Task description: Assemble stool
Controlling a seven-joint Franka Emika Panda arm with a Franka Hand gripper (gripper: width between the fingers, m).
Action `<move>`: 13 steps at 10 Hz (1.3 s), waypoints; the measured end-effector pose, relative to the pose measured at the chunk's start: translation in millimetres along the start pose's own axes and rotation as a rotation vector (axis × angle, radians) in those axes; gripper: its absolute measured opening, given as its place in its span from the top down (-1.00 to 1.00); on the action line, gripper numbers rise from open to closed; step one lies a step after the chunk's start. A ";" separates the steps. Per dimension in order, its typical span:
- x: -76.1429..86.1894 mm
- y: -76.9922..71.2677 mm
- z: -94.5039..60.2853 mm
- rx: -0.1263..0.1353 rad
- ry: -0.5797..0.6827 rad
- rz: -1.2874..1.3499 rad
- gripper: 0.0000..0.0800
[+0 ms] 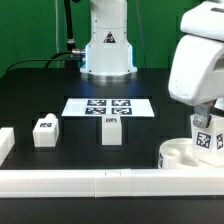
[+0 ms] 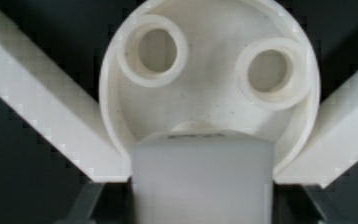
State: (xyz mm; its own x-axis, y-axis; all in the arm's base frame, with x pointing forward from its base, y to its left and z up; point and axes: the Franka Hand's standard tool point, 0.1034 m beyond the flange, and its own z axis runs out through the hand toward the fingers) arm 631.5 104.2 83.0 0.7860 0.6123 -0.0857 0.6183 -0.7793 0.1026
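**Seat.** The seat is a thick, round, white disc. It lies flat on the black worktop at the exterior view's right, touching the front border bar. In the wrist view the seat sits in the corner formed by 2 border bars and shows 2 round sockets in its upper face.

**Legs.** Each of the 3 legs is a small white rectangular block with a black-and-white square tag.
- The left leg lies on its side on the worktop, near the exterior view's left.
- The middle leg lies on its side just in front of the marker board, well apart from the left leg.
- The held leg is upright over the seat's right part, tag facing the exterior camera.

**Hand.** The hand is above the seat and closed on the held leg, with a finger on each side of the block. The views do not show whether the leg's lower end sits in a socket.

**Background.** The robot base stands behind the marker board.
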 end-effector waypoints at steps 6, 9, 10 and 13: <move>5.0 -10.1 -0.3 0.051 0.004 0.724 0.17; 7.7 -12.2 -0.2 0.074 0.006 1.025 0.17; 7.9 -12.7 -0.4 0.083 0.002 1.099 0.17; 10.5 -18.4 -0.8 0.118 -0.015 1.304 0.17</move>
State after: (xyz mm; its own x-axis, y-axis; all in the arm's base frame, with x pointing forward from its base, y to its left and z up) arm 628.3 125.0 81.0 0.8016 -0.5978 -0.0008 -0.5975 -0.8013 0.0310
